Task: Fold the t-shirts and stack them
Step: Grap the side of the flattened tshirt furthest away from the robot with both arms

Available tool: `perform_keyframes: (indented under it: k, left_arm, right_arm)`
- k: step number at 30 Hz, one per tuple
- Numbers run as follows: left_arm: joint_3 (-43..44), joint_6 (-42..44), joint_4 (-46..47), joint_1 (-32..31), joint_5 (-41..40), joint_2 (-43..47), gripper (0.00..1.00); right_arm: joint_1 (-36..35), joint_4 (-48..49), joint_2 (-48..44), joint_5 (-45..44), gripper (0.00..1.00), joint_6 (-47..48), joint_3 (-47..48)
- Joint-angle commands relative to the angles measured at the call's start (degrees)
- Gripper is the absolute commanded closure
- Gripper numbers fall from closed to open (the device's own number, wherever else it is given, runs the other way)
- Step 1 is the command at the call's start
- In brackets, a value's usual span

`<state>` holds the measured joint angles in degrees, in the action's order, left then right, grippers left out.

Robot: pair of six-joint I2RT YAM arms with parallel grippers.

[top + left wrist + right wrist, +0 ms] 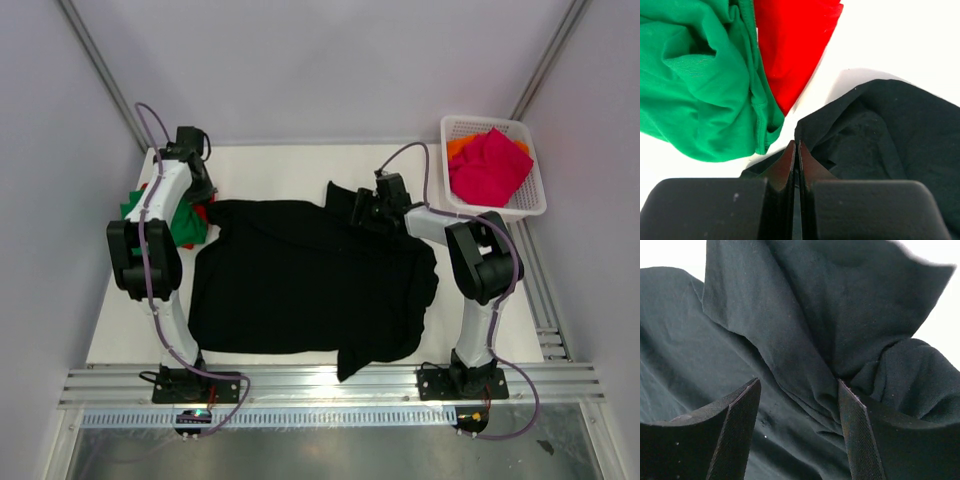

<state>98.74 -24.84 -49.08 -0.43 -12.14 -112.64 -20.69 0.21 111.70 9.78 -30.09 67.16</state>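
Magenta-pink t-shirt [490, 165] in basket [484, 121] shows only overhead.

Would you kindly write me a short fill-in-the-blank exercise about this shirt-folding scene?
The white basket holds a magenta-pink t-shirt and an ____ one.
The right gripper stands ____ over the black t-shirt.
Beside the green t-shirt lies a ____ one.
The left gripper is ____.
Missing words: orange; open; red; shut.
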Motion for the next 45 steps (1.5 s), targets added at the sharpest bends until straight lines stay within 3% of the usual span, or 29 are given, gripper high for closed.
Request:
perform_keyframes:
  k: [1, 11, 20, 34, 45]
  left_arm:
    - [-0.04, -0.47, 0.91, -0.19, 1.33, 1.2, 1.0]
    - [-2.85, -0.91, 2.59, -0.19, 2.74, 1.37, 1.0]
    - [-3.55, -0.82, 2.94, -0.19, 3.35, 1.19, 1.0]
    - [-6.01, -0.21, 3.82, -0.19, 2.83, 3.13, 1.0]
    - [-6.1, -0.3, 3.99, -0.19, 3.09, 2.69, 1.0]
  right_arm:
    - [-1.46, -2.23, -0.69, -0.9, 0.34, -0.24, -1.86]
    - [-1.55, -4.33, 1.15, -3.45, 0.34, 1.34, 7.09]
    - [-1.55, -6.26, 0.53, -14.25, 0.34, 4.24, 18.26]
    - [-0.23, -23.05, 16.34, -25.15, 0.33, 6.98, 39.97]
    - [2.49, -29.39, 17.68, -29.12, 0.34, 2.93, 40.16]
